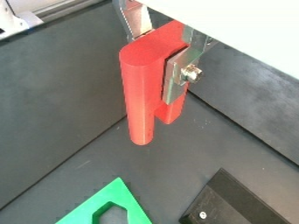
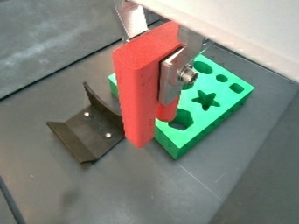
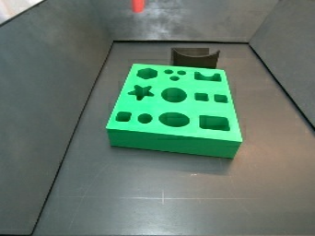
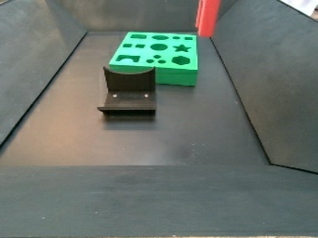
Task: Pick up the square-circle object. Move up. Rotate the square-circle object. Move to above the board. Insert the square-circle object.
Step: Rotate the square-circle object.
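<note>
The square-circle object (image 1: 142,87) is a long red block with one rounded side. It hangs upright in the air, and my gripper (image 1: 156,61) is shut on its upper part between the silver fingers (image 1: 179,77). Both wrist views show this grip; the gripper (image 2: 155,63) holds the square-circle object (image 2: 138,87) high over the floor. The green board (image 2: 218,103) with its cut-out holes lies below, off to one side. In both side views only the red block's lower end (image 3: 138,5) (image 4: 207,17) shows at the upper edge, beside the board (image 3: 172,109) (image 4: 159,56). The gripper itself is cut off there.
The dark fixture (image 4: 128,88) stands on the black floor right beside one edge of the board, also seen as the fixture (image 3: 193,57) (image 2: 87,131). Sloping dark walls (image 3: 74,101) close in the work area on all sides.
</note>
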